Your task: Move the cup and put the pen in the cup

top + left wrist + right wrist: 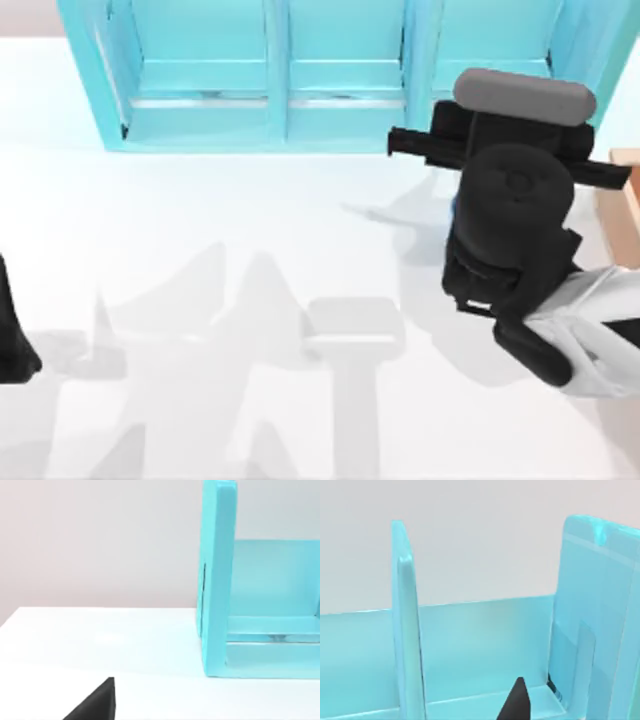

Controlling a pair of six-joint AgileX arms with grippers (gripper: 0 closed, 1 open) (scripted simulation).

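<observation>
From above, the right arm [515, 250] hangs by the turquoise rack [300, 80] at the table's [200, 250] far right; the left arm [12, 330] sits parked at the left edge. The left wrist view gives the rack's end wall [217, 580] with bare tabletop beside it. The right wrist view looks into a compartment [480, 645] past a dark fingertip [517, 702]. I cannot tell either gripper's opening, nor where the cup and pen are. Likely both are light and slick: grip the cup's wall, the pen mid-barrel.

Counting 1 table [200, 230], white. 1 turquoise rack [280, 120] sitting along its far edge, showing 3 bays in the top view with 2 dividers splitting them. 2 AgileX arms showing: left arm [12, 340] at the left edge, right arm [515, 240] over the right side by the rack. 1 tan object [622, 200] peeking in at the right edge, partly hidden, so I'm not identifying it.
</observation>
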